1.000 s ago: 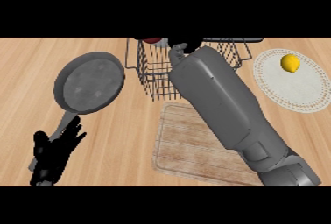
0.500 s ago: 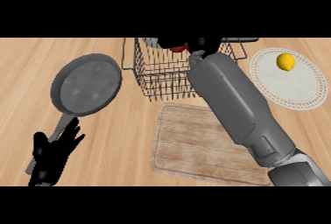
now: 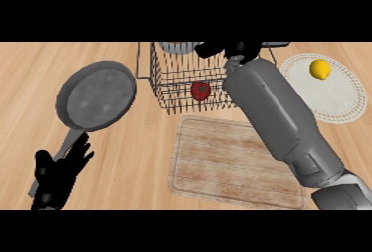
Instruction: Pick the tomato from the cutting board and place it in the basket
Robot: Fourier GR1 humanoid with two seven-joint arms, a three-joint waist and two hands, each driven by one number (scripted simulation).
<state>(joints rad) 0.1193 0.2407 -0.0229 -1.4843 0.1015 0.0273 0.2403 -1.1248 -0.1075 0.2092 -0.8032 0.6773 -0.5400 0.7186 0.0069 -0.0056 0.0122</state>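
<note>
A kitchen: a wooden counter carries cookware and food. A pan lies at 10 o'clock, a wire basket at 12, a plate with a lemon at 2, and a board at 5.

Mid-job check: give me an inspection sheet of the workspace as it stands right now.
Surface: wooden counter, no spills seen.
Job's things: tomato lies inside the wire basket; cutting board lies in front of the basket, its visible part bare.
Clutter: grey frying pan left of the basket; plate at the right with a lemon on it; a grey item at the basket's far side, not identifiable.
Robot hands: right robot hand over the basket's far edge; left robot hand open, resting at lower left, fingers up, overlapping the pan's handle.
Cables: nothing seen.
Surroundings: nothing seen beyond the counter.
</note>
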